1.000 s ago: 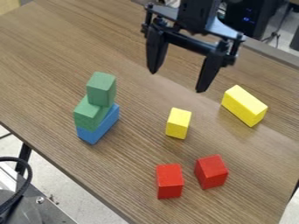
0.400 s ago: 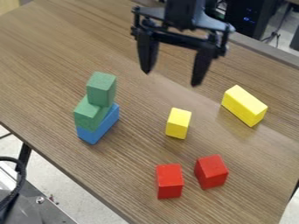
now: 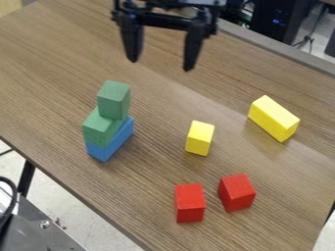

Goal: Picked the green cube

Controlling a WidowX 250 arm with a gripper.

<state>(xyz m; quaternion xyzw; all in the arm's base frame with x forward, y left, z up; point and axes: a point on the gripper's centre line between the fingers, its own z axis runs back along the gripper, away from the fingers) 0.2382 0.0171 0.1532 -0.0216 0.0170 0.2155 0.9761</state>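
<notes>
Fingers (image 3: 132,41) have shifted toward the 3-block stack (image 3: 101,128), held empty and wide apart, likely to straddle its topmost green cube (image 3: 114,102)

The end effector (image 3: 161,65) is black. Its two long fingers (image 3: 132,41) taper downward from a straight, dark crossbar (image 3: 167,20).

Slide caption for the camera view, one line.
Open claw above the wooden table; green cube tops a green block and blue block, yellow and red blocks nearby.
</notes>
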